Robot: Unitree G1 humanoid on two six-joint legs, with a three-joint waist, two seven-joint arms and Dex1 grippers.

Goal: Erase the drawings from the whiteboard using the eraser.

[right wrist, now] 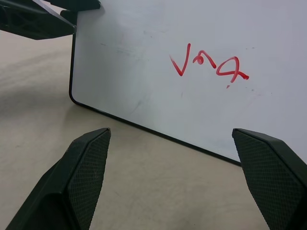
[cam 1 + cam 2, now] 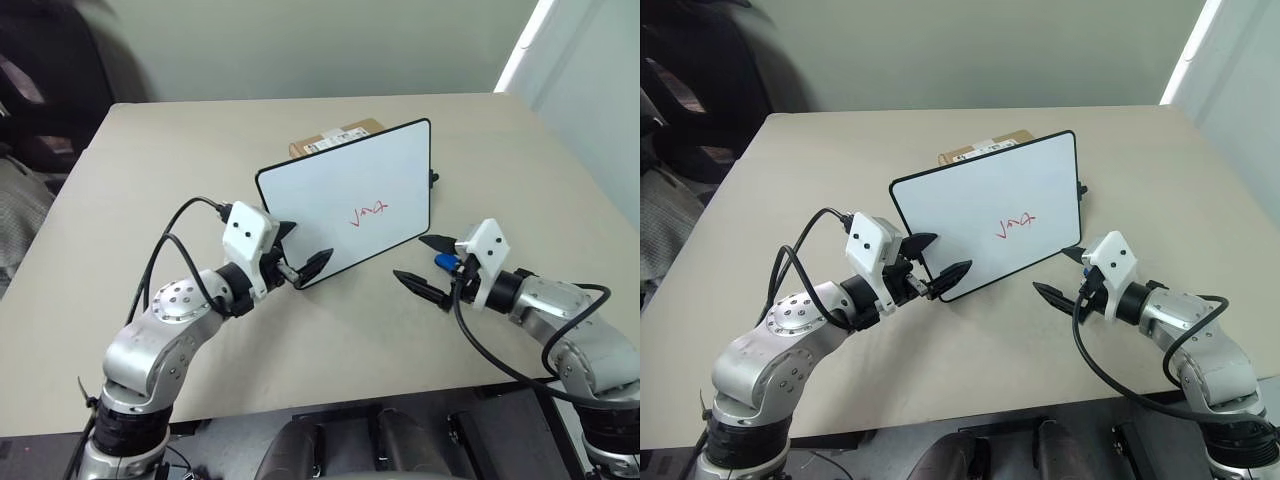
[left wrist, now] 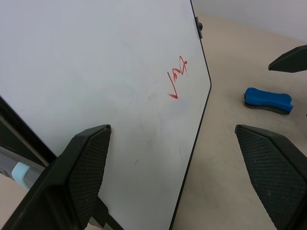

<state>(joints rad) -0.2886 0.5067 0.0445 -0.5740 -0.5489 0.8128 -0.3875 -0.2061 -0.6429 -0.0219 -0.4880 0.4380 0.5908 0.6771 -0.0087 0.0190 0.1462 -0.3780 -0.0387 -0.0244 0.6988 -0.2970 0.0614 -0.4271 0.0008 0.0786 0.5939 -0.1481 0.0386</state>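
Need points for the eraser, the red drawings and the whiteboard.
eraser (image 3: 267,99): left wrist view, middle of the blue top.
drawings (image 1: 207,66): right wrist view, centre of the red scribble.
whiteboard (image 2: 330,190): left eye view, bare white face left of the scribble.

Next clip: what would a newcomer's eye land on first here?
The whiteboard standing tilted mid-table, with the red drawings on its lower right. Both hands flank it, open: the left hand at its lower-left corner, the right hand beside the blue eraser on the table.

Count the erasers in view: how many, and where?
1: the blue eraser lies on the table by the open right gripper, beside the whiteboard. The board may hide others.
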